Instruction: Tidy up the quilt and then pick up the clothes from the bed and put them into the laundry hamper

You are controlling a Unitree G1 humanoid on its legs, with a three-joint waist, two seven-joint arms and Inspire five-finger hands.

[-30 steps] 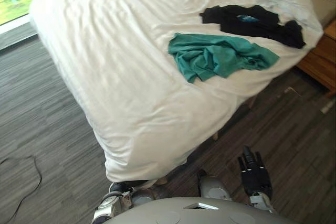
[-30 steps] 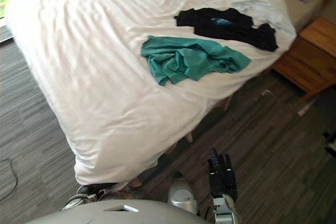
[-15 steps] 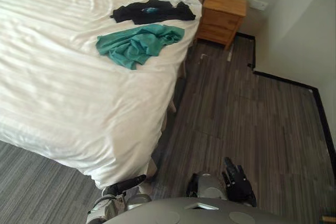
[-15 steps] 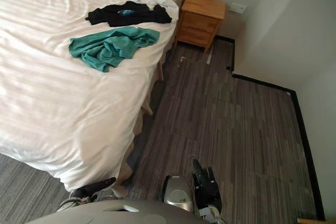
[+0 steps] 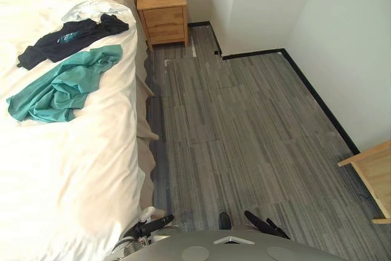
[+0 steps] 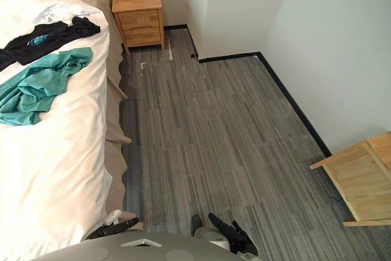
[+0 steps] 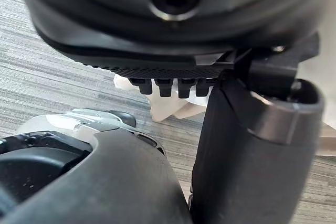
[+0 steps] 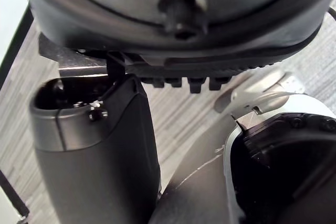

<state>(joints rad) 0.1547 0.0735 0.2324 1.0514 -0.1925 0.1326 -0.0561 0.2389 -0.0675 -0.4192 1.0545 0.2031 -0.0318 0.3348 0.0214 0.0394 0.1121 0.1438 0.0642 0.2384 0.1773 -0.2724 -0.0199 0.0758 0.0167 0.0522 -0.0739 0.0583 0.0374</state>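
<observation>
The white quilt lies spread over the bed at the left. On it rest a crumpled teal garment and, further back, a black garment, with a bit of white cloth behind that. My left hand hangs low by the bed's near corner with relaxed fingers and holds nothing. My right hand hangs over the floor, its fingers also straight and empty. Both hands are far from the clothes.
A wooden nightstand stands past the bed by the wall. Grey plank floor runs along the bed's right side. A light wooden piece of furniture juts in at the right. White walls close off the back right.
The whole view has swung right, so the bed now sits at the left and open floor fills the middle. Both hands stay low at the picture's bottom edge.
</observation>
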